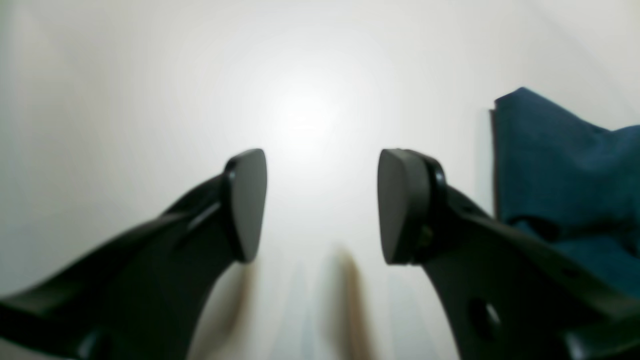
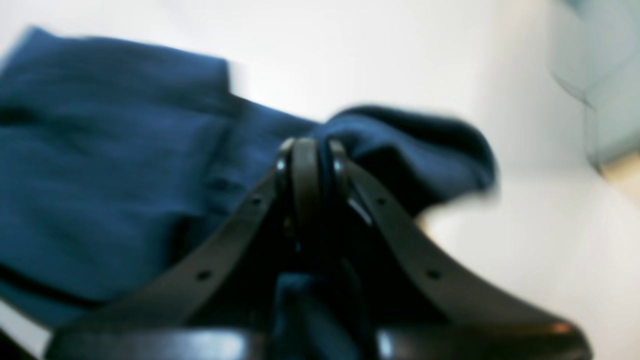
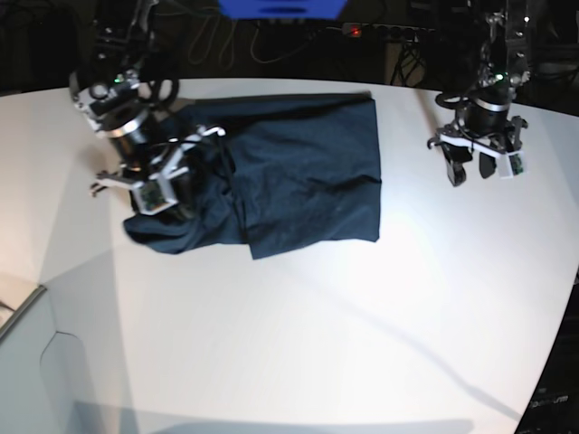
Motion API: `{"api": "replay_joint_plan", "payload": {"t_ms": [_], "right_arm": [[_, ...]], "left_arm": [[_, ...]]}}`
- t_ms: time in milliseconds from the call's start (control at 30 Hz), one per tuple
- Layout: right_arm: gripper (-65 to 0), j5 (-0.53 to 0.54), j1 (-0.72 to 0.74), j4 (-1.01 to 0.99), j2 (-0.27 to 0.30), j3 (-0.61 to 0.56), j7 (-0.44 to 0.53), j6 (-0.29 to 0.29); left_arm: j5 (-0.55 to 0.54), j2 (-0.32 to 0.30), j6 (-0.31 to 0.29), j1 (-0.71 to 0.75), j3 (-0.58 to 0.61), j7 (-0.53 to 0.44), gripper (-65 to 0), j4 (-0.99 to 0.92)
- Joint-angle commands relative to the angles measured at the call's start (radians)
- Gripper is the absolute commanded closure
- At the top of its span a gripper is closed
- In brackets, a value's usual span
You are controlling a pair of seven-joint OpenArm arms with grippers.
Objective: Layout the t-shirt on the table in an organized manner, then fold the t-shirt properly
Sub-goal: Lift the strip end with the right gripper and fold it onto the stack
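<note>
The dark navy t-shirt (image 3: 303,167) lies partly folded on the white table (image 3: 317,344), its left part bunched up. My right gripper (image 3: 172,206) sits on that bunched left edge. In the right wrist view, the right gripper (image 2: 312,150) is shut on a fold of the t-shirt (image 2: 100,165), with blue cloth showing between the fingers. My left gripper (image 3: 470,172) hovers over bare table to the right of the shirt, apart from it. In the left wrist view, the left gripper (image 1: 322,205) is open and holds nothing, and the t-shirt (image 1: 560,165) lies off to its right.
A pale grey box corner (image 3: 36,362) stands at the near left and shows blurred in the right wrist view (image 2: 600,75). Cables and dark equipment run behind the table's curved far edge (image 3: 271,83).
</note>
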Motion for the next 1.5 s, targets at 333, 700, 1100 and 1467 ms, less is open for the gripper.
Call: {"api": "replay_joint_plan", "payload": {"t_ms": [333,700,1100,1467], "right_arm": [[0.0,0.015,0.090,-0.126,-0.004,-0.400,-0.019,0.013],[0.0,0.015,0.194,-0.223,-0.004,-0.650,-0.061,-0.069],[-10.9,0.015,0.248,-0.388,-0.004,-0.655,-0.061,-0.070],[-34.9,0.015,0.130,-0.085,0.006,-0.577,-0.061,-0.070]], "left_arm": [[-0.003,-0.016,-0.004,0.060,-0.008,-0.027,-34.0,0.029],[-0.003,-0.016,-0.006,0.080,0.000,-0.027,-34.1,0.029],[-0.003,-0.018,-0.006,0.106,-0.008,-0.027,-34.1,0.020],[-0.003,-0.016,-0.030,0.114,-0.085,-0.027,-34.2,0.021]]}}
